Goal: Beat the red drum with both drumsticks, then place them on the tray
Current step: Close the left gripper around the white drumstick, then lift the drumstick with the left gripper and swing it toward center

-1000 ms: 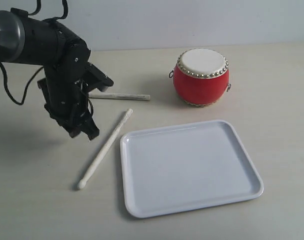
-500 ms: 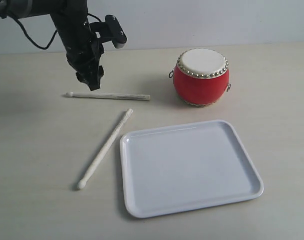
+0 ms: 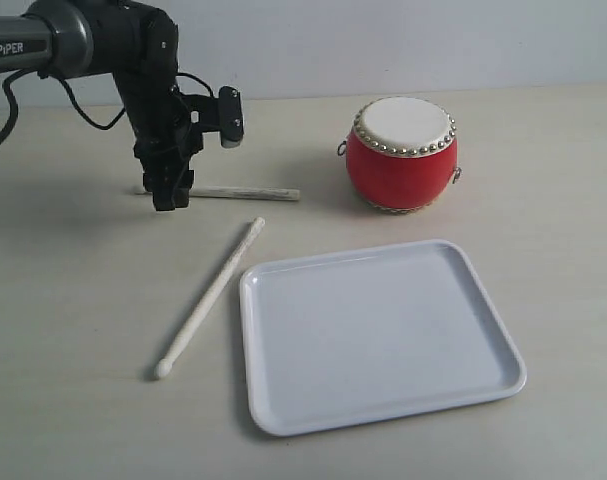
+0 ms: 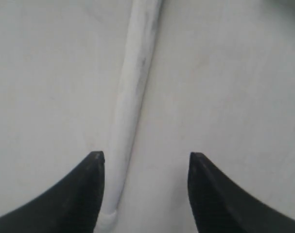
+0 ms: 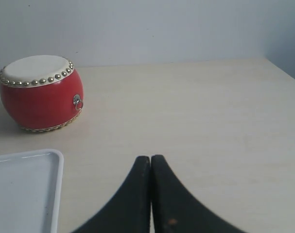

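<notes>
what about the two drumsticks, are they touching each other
Apart. The exterior view shows the slanted drumstick ending its blunt end short of the other drumstick, with a strip of bare table between them.

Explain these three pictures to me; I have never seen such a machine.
This is a robot with two arms, each ending in a two-fingered gripper. One picture comes from a camera off the arms, the other two from cameras on the wrists. On the table lie a red drum, a white tray, a near drumstick and a far drumstick. The left gripper is open above the far drumstick, not closed on it. The right gripper, seen only from its wrist, is shut on nothing.
</notes>
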Robot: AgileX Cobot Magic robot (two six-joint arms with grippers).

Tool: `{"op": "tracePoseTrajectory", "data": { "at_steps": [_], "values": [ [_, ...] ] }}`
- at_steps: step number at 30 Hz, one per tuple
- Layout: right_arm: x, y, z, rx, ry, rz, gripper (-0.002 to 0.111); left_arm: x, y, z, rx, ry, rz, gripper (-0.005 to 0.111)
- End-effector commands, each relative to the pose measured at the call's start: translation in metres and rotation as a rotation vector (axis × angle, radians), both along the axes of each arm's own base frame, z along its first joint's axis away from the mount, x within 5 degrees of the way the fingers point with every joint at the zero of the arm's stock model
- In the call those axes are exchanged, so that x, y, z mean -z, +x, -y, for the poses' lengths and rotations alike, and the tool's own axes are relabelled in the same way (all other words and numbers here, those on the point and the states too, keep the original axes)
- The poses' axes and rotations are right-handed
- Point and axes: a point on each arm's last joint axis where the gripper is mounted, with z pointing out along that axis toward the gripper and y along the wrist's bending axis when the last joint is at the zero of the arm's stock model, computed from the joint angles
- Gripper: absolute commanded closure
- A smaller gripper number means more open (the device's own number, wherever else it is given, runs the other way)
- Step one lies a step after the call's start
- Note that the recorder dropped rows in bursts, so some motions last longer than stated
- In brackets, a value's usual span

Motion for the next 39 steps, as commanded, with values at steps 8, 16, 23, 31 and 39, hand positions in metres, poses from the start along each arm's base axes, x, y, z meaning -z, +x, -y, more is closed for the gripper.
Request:
{"op": "tracePoseTrajectory", "data": {
  "at_steps": [8, 16, 23, 31, 39],
  "values": [
    [0.000, 0.000, 0.000, 0.002, 0.001, 0.009, 0.108, 0.017, 0.014, -0.004, 0.027, -0.036, 0.073, 0.055],
    [0.000, 0.000, 0.000, 0.002, 0.001, 0.009, 0.108, 0.017, 0.016, -0.003, 0.069, -0.032, 0.088, 0.055],
    [0.000, 0.000, 0.000, 0.002, 0.001, 0.009, 0.108, 0.031, 0.016, -0.003, 0.100, -0.017, 0.066, 0.058],
    [0.000, 0.000, 0.000, 0.002, -0.001, 0.009, 0.108, 0.036, 0.015, -0.003, 0.101, -0.013, 0.055, 0.103],
    [0.000, 0.000, 0.000, 0.002, -0.001, 0.009, 0.108, 0.020, 0.013, -0.004, 0.055, 0.002, 0.065, 0.107]
  ]
}}
